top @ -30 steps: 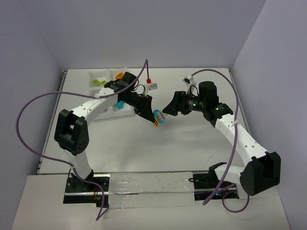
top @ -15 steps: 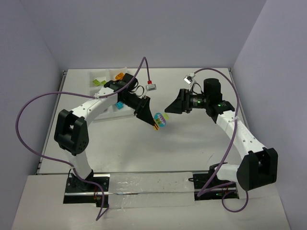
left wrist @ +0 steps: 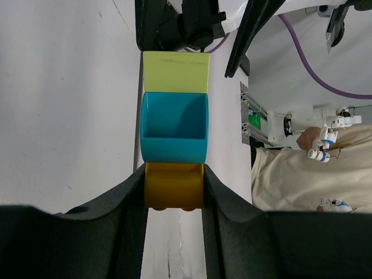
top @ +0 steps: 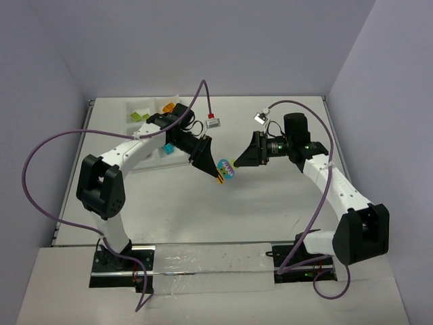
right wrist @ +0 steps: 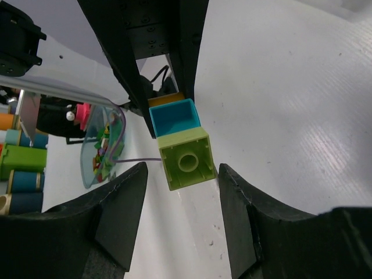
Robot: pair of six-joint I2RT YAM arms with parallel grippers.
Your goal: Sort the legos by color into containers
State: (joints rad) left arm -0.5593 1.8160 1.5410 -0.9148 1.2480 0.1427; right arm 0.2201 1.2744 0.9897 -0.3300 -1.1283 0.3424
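- Right fingers (right wrist: pixel 125 197) have turned since a second ago and narrowed from wide apart – they now flank the lime-green end brick (right wrist: pixel 186 158) of the stack. There is a sliver of gap on one side, so they are not yet clamped.
- Left fingers (left wrist: pixel 131 197) stay clenched on the orange studded brick (left wrist: pixel 173 186) at the stack's base. The teal brick (left wrist: pixel 174 128) sits in the middle.
- The three-brick plastic stack (top: pixel 226 169) is held in the air over the white table (top: pixel 270 203), between the two arms and well apart from the shallow white translucent tray (top: pixel 130 125). It has barely shifted in the last half second.
- Meaning, as I judge it: the lime brick is about to be pulled off the clump – separating comes before sorting.
- Hard to see: the left arm covers much of the tray. I can make out lime, orange and teal bits there, but not the compartment walls.
- No purple bricks are visible anywhere.
- Whether the right fingers touch the lime brick on the far side, I cannot tell.
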